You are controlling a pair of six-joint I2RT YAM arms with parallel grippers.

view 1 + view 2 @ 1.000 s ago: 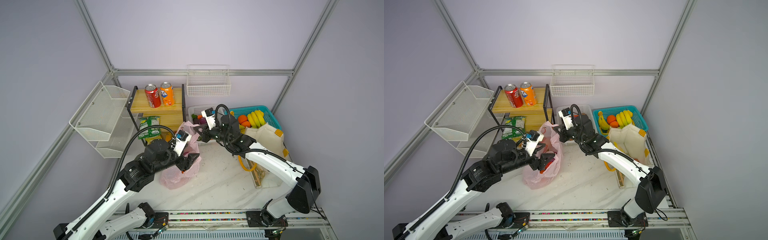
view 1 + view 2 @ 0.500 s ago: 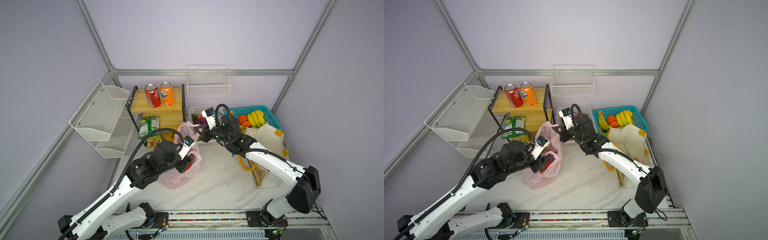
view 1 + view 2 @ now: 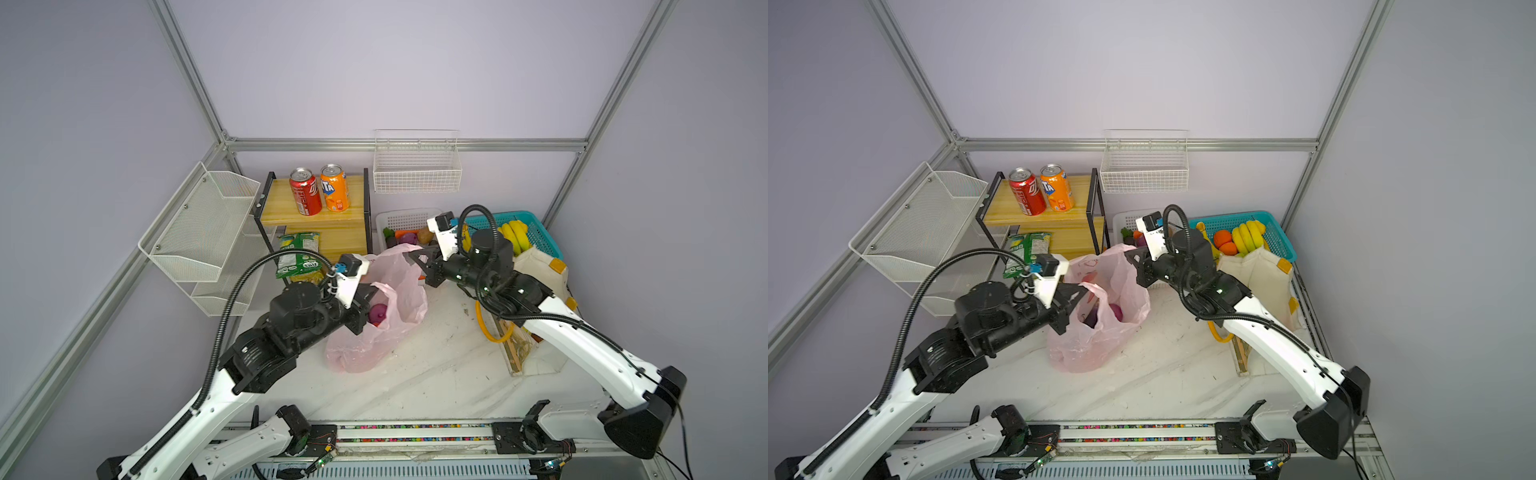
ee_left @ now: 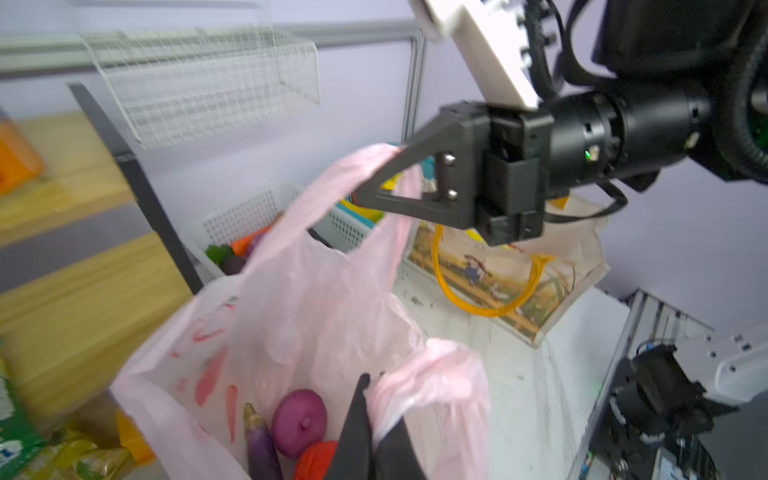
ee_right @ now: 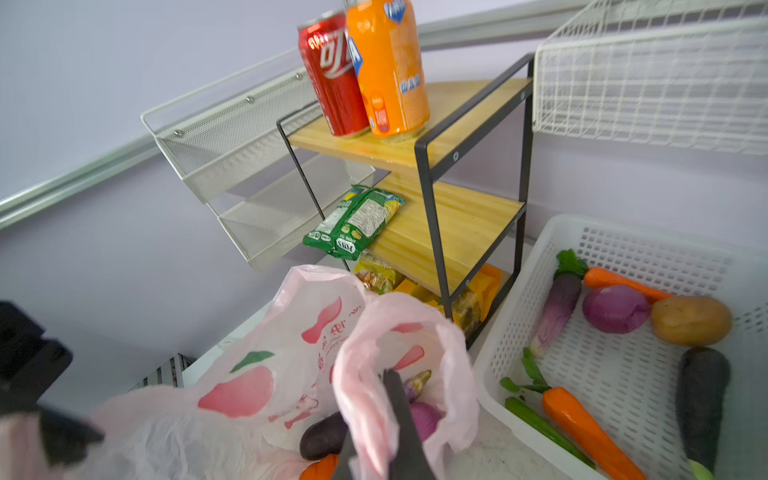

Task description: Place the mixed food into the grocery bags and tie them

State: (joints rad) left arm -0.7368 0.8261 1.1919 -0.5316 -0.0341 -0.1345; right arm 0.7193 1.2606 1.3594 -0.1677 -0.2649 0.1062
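The pink grocery bag [image 3: 374, 336] stands open mid-table in both top views. My left gripper [image 4: 372, 379] is shut on its near loop handle [image 4: 432, 374]. My right gripper [image 5: 388, 374] is shut on the far handle [image 5: 361, 386] and holds it up. Inside the bag lie a purple onion [image 4: 299, 419], a dark eggplant [image 4: 259, 444] and a red-orange piece [image 4: 318, 457]. The red soda can [image 3: 305, 191] stands on the top shelf. A yellow chip packet [image 5: 376, 276] lies under the shelf. The cream tote [image 3: 540, 266] sits at the right.
An orange soda can [image 3: 334, 188] stands beside the red one on the wooden shelf [image 3: 282, 208]. A green packet [image 5: 353, 222] lies on the lower shelf. A white basket [image 5: 623, 245] of vegetables and a teal basket [image 3: 542, 239] with bananas stand behind the bag.
My left gripper has moved forward to the bag's near handle and closed on it. The right gripper has kept its hold on the far handle while moving up and to the side.
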